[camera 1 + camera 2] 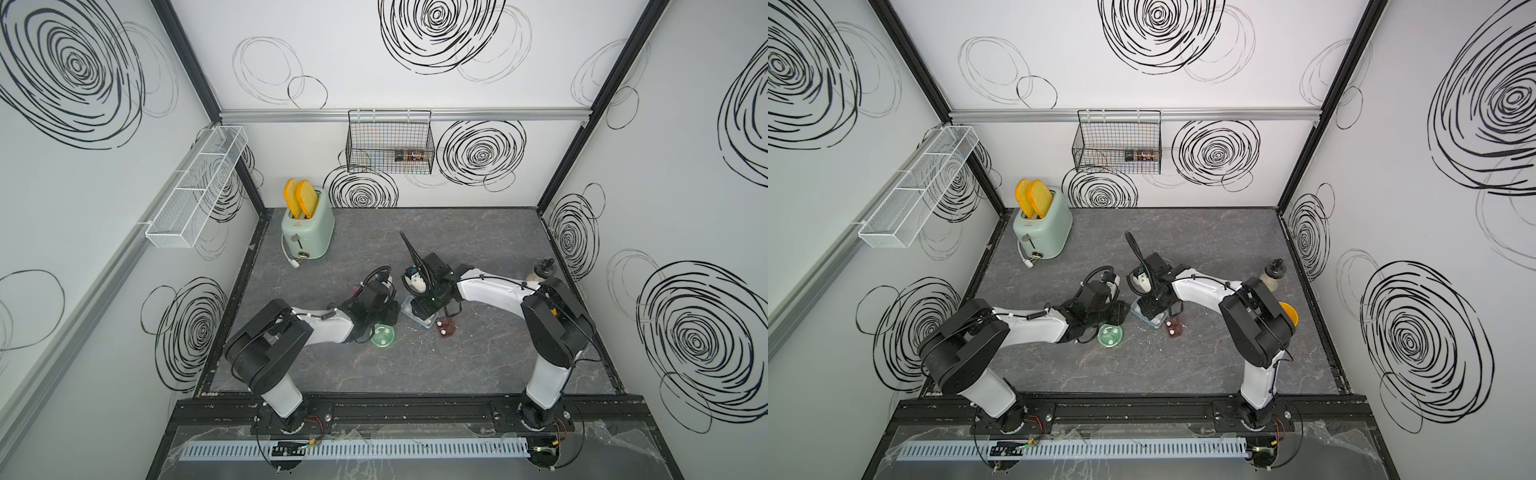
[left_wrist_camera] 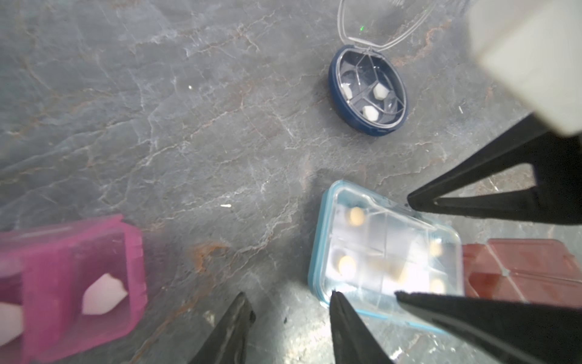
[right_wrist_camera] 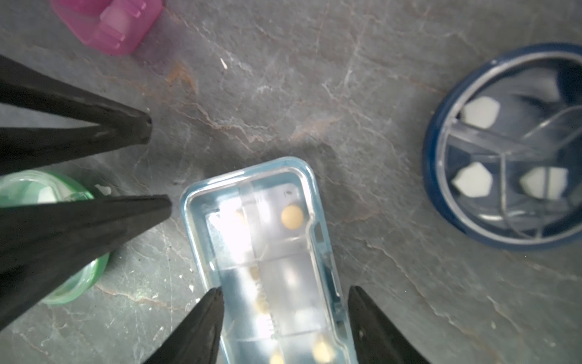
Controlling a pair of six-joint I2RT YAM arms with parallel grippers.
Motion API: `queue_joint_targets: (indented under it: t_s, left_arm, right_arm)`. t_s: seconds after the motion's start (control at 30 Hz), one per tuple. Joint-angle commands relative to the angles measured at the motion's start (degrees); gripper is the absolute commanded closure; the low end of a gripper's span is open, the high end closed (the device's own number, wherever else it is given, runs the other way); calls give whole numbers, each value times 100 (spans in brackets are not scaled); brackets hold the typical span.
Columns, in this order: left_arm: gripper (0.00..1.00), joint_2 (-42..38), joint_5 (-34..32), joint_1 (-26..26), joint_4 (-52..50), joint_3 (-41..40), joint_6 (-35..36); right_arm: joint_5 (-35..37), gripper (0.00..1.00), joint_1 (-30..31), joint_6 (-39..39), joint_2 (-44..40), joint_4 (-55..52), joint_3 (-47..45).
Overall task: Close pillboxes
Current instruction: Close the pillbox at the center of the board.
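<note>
The blue-grey rectangular pillbox [image 3: 271, 252] [image 2: 384, 249] [image 1: 415, 318] lies flat with its clear lid down. My right gripper [image 3: 285, 291] is open and straddles it: one fingertip touches a long side, the other stands slightly off. My left gripper [image 2: 291, 302] [image 3: 159, 165] is open over bare table, one fingertip [image 2: 335, 296] at the box's corner. The dark-blue round pillbox [image 2: 367, 94] [image 3: 504, 148] has its clear lid swung back. Around them lie the pink pillbox [image 2: 78, 283] [image 3: 110, 22], the green round one [image 1: 382, 335] [image 1: 1111, 335] and the small brown one [image 1: 444, 327] [image 2: 519, 271].
A mint toaster [image 1: 307, 232] with toast stands at the back left. A black wire basket [image 1: 390, 141] and a white mesh shelf [image 1: 195, 187] hang on the walls. A bottle [image 1: 1273, 274] and a yellow mug [image 1: 1289, 318] sit at the right, behind the right arm.
</note>
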Motion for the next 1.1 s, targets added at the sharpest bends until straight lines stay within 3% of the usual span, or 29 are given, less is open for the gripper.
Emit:
queue_joint_targets:
  t_s: [0.0, 0.57, 0.83, 1.07]
  left_arm:
    - [53, -359, -57, 33, -245, 285, 135]
    - [46, -1825, -22, 365, -1250, 430, 357]
    - [44, -2840, 870, 1766, -1431, 99, 268]
    - [44, -3106, 1414, 3206, -1068, -253, -95]
  right_arm:
    - [55, 34, -61, -99, -302, -331, 286]
    - [-306, 31, -121, -175, -1155, 397, 109]
    - [-621, 29, -123, -300, -1503, 1267, -138]
    - [-1234, 29, -123, -639, -1452, 2242, -264]
